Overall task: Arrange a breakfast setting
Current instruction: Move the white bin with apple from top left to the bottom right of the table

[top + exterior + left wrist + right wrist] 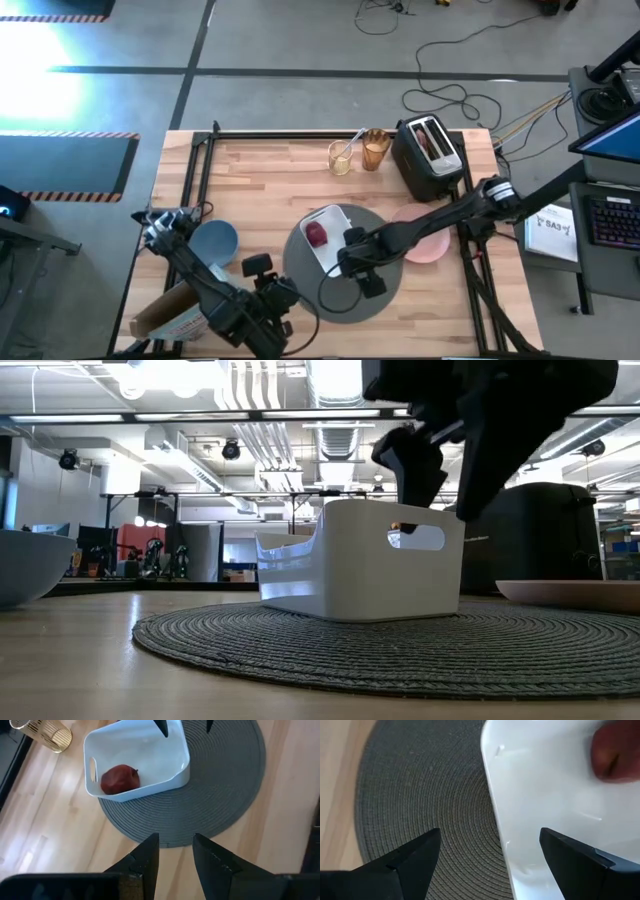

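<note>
**White tray and apple on the round mat**

Woven dark-grey mat (400,645) is seen nearest, spread on the bench (260,190). On it stands the white tray (328,235), a red apple (120,778) lying inside. The right end effector (490,857) is held wide open astride the tray's rim. The left end effector (176,852), narrowly parted and empty, is held near the bench's front edge. Some legible writing is seen off to the right. Beside the mat lie a pink plate (432,245) and blue bowl (213,240); a black toaster (430,155) and amber tumbler (375,150) stand behind.
</note>
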Tool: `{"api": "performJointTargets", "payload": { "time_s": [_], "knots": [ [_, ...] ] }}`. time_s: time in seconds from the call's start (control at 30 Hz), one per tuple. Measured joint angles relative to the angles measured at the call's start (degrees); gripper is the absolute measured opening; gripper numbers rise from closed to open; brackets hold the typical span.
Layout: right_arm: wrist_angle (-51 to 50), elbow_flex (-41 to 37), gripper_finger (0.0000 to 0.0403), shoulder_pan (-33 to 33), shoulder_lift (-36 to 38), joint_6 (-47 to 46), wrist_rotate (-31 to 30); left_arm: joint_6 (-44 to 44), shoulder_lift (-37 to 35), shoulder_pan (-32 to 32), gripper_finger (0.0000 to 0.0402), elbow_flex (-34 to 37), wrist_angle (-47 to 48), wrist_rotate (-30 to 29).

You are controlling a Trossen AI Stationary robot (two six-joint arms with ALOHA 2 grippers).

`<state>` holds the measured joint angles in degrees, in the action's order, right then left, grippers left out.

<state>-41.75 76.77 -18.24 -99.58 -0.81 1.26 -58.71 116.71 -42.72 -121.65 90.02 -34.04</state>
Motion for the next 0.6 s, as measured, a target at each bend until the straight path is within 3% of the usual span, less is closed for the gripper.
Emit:
{"api": "performJointTargets", "payload": {
  "time_s": [0.17,0.6],
  "knots": [
    [-0.23,-0.09,0.0307,0.0,0.13,-1.37,-0.04,-2.43,0.03,-0.77,0.0102,0.5,-0.38,-0.64],
    [-2.53,-0.39,0.0111,0.0,-0.16,-1.54,-0.54,-1.97,0.31,-0.79,0.0102,0.79,-2.41,-5.26]
  ]
}}
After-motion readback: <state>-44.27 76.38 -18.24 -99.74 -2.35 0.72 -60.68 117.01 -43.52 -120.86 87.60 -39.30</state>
